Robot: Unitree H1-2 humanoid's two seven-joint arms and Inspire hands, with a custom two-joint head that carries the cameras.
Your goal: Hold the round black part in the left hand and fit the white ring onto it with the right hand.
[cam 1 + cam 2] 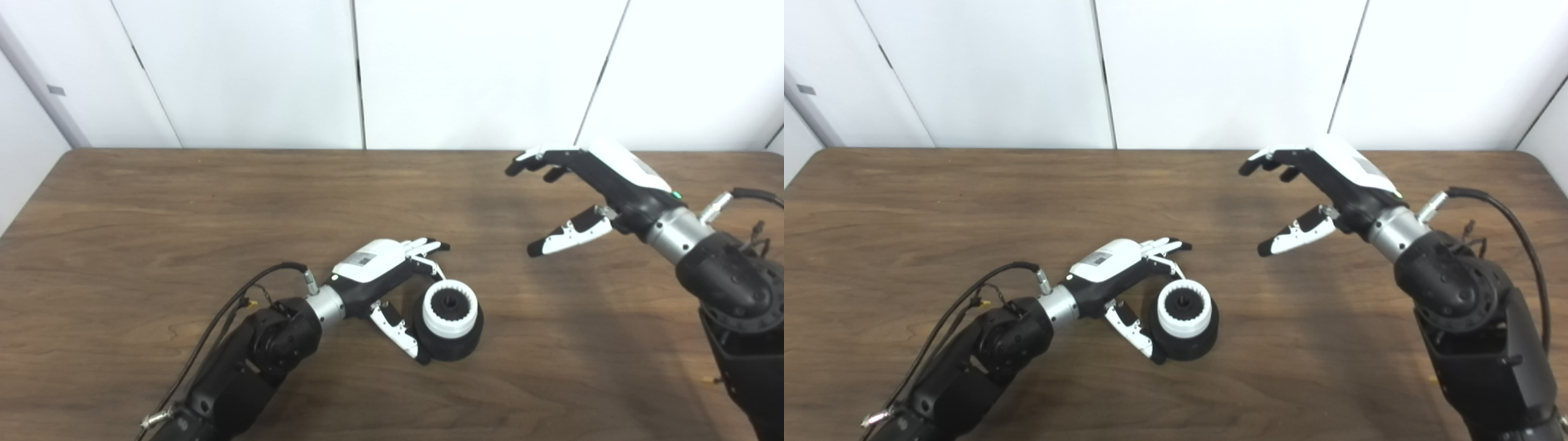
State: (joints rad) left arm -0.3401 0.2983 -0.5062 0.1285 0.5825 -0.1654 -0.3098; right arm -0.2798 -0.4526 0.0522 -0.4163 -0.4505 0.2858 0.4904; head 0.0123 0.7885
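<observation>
Two hands work over a wooden table (184, 202). Near the middle, the black part (450, 343) rests on the wood with the white ring (450, 308) already seated on top. The left hand (383, 269) grasps the part, thumb against its near side and fingers curled round the far side. The right hand (588, 193) hangs well apart to the right, released and holding nothing.
</observation>
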